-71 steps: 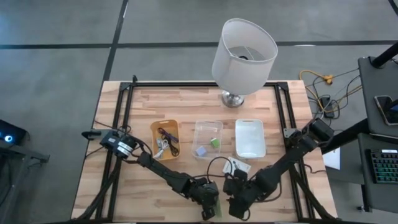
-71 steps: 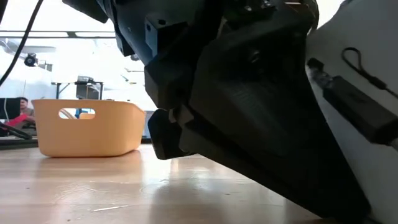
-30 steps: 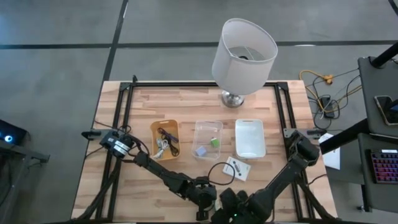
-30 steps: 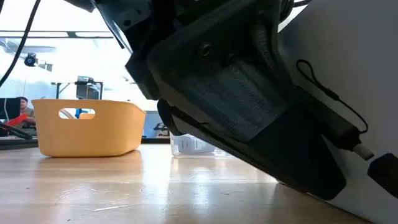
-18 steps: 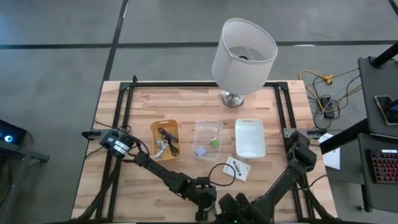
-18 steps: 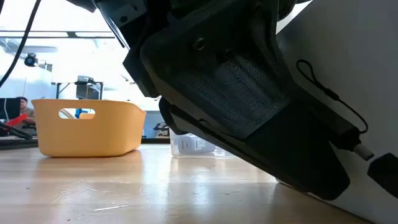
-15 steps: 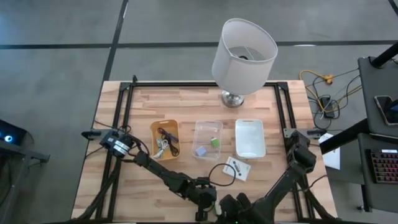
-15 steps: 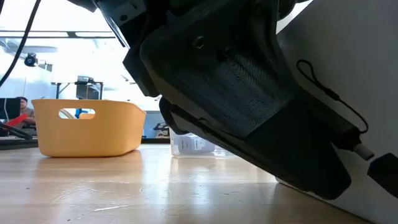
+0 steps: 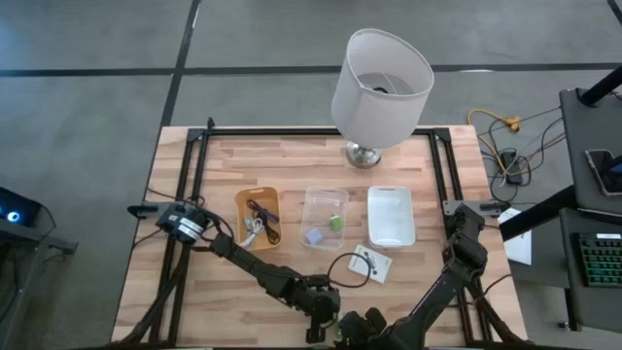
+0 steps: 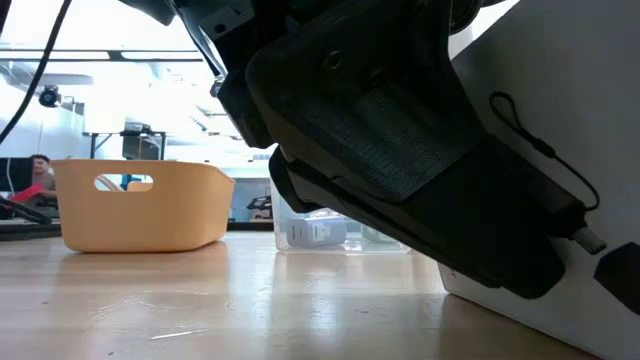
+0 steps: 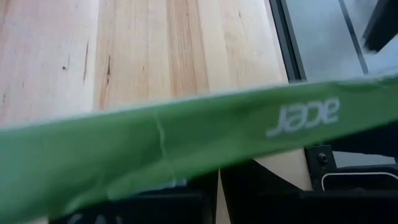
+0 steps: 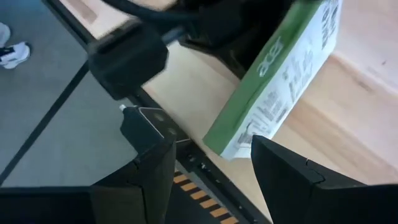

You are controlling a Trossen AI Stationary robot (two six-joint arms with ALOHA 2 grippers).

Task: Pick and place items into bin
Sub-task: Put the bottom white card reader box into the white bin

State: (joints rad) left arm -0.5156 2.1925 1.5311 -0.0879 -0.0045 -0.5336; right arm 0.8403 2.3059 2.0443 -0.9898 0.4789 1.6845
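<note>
Both grippers meet at the table's near edge, in the middle. My left gripper (image 9: 326, 317) is shut on a flat green and white box (image 12: 280, 81) printed "acer", which fills the left wrist view as a green band (image 11: 186, 143). My right gripper (image 12: 211, 180) is open just in front of the box's lower end, its fingers apart on either side and touching nothing. A white card (image 9: 371, 262) lies flat on the wood, and my left arm's thin black cable loops out above the table. The orange bin (image 9: 259, 216) holds cables; the clear bin (image 9: 325, 218) holds a green block and a pale-blue one. My left gripper holds the green box by its upper end (image 12: 314, 18), where the box runs into the dark gripper body, which hides the fingers. The box slants down from there, its lower end (image 12: 239, 144) over the table's near edge.
A white tray (image 9: 391, 216) sits right of the clear bin. The big white lamp (image 9: 381, 76) stands at the far edge. Black frame rails (image 9: 194, 185) run along the table's left and right sides. In the low view the arms' dark bulk blocks most of the picture beside the orange bin (image 10: 140, 205).
My right arm has swung lower toward the table's near edge, bringing its gripper in beside the left one. In the low view the dark arm mass has shifted up and uncovered more of the clear bin. My left gripper has stayed almost where it was.
</note>
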